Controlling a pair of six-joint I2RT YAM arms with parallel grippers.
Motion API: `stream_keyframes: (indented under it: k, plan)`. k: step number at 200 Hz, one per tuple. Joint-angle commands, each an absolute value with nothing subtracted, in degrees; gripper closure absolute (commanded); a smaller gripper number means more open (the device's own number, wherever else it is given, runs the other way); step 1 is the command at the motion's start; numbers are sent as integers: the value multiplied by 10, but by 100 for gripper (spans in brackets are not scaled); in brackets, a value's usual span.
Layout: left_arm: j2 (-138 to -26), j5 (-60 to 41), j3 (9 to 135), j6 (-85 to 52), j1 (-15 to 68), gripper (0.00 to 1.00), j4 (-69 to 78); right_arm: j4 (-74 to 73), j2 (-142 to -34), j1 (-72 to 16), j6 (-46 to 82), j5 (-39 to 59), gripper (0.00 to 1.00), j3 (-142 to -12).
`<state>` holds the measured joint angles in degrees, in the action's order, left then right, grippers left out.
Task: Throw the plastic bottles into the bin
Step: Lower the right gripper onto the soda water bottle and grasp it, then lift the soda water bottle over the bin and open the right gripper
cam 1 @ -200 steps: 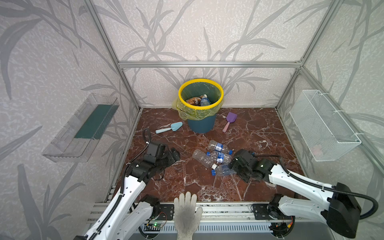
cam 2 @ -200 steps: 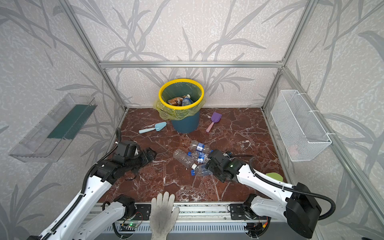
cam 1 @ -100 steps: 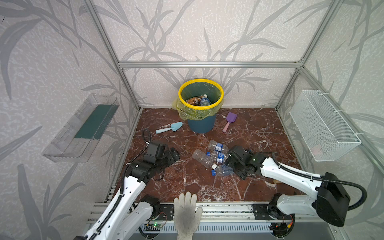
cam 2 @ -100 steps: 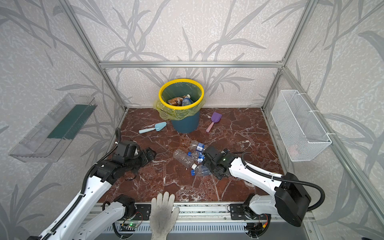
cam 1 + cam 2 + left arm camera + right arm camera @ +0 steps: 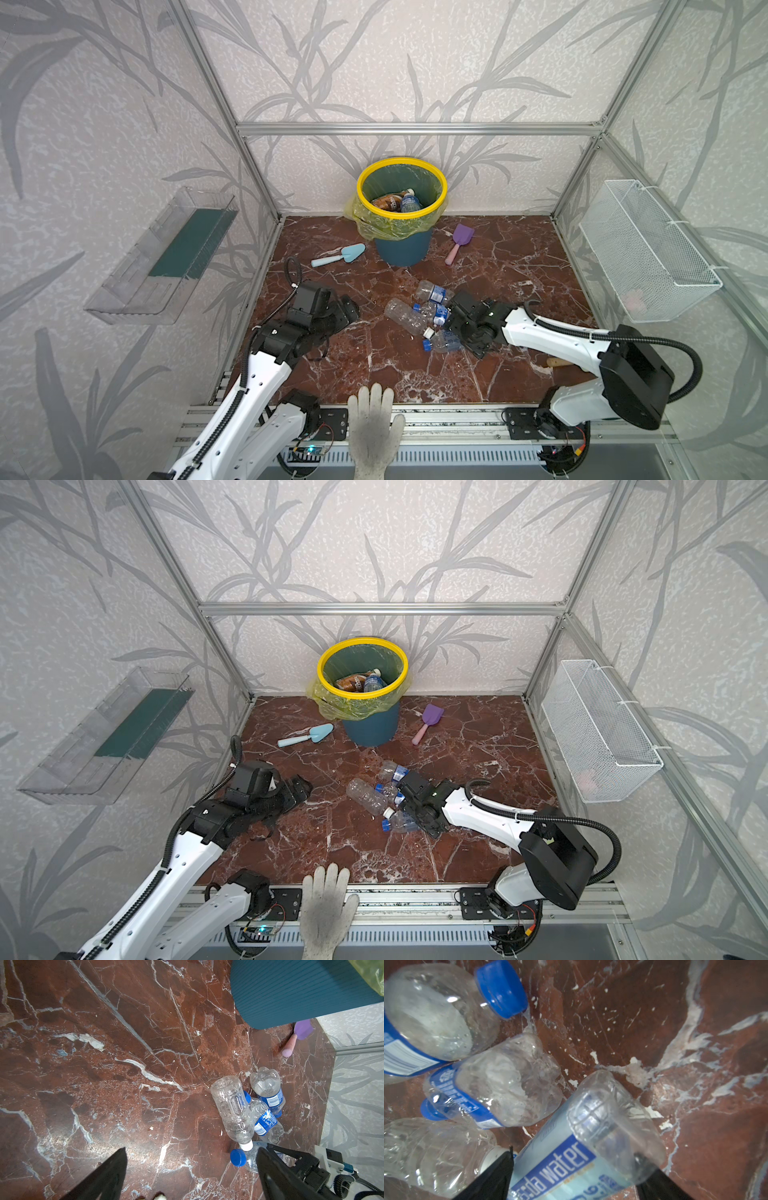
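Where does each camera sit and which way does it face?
Both top views: high over the front rail, looking down toward the bin; left arm and right arm show.
Left wrist: on that arm, facing the bottle pile; open left gripper shows.
Right wrist: close over the pile; right gripper straddles the soda water bottle.
Shared: the pile.

The left arm (image 5: 266, 374) is bent and reaches forward, low over the floor. The left gripper (image 5: 347, 309) points ahead, and its two black fingers (image 5: 108, 1176) are spread far apart. The right arm (image 5: 548, 336) stretches out long and low toward the middle. The right gripper (image 5: 455, 328) is tipped down close to the floor, with its fingers (image 5: 494, 1178) wide apart too.
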<state>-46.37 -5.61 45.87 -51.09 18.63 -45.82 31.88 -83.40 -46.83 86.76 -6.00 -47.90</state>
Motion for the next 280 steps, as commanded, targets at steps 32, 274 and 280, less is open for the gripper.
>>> stream_keyframes:
  k: [32,274,280]
  plan:
    - [-463,-41,461,-505,185,4,-472,331,-857,-471,844,-59,14,-482]
    - [-479,-38,468,-516,185,4,-473,367,-682,-461,580,0,53,-363]
    - [-479,-38,468,-515,185,4,-474,367,-677,-461,576,0,53,-365]
